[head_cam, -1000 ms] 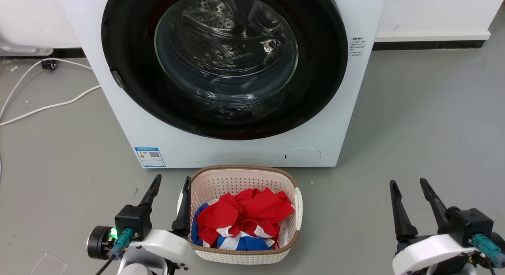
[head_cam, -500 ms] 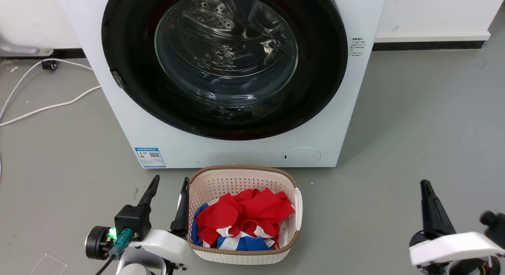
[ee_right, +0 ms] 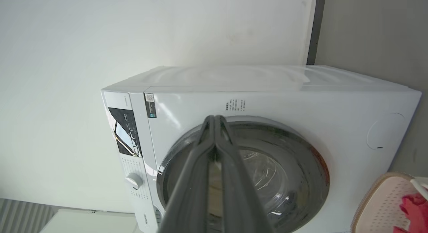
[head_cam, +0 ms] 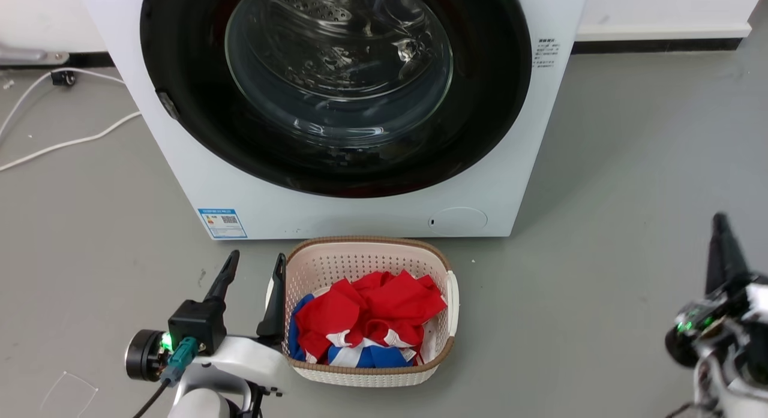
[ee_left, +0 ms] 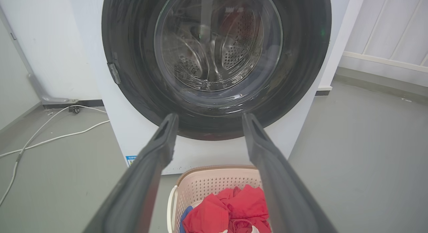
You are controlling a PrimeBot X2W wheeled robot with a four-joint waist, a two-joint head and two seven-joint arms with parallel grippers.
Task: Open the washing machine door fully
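The washing machine door (head_cam: 339,76) is a round glossy black ring around a bulging glass window, lying flat against the white machine front; it also shows in the left wrist view (ee_left: 217,59) and the right wrist view (ee_right: 284,179). A small grey piece (head_cam: 168,105) sits on its left rim. My left gripper (head_cam: 256,259) is open, low at the left beside the basket, its fingers pointing at the door (ee_left: 210,117). My right gripper (head_cam: 720,226) is at the far lower right, turned on its side, its fingers pressed together (ee_right: 214,119) and well short of the machine.
A pale laundry basket (head_cam: 360,243) with red and blue clothes (head_cam: 366,316) stands on the grey floor right before the machine. White cables (head_cam: 60,145) lie on the floor at the left. A wall with a dark skirting runs behind.
My right gripper has rolled onto its side and shifted right, and its fingers have come together. The head camera has shifted a little. The left gripper has stayed put.
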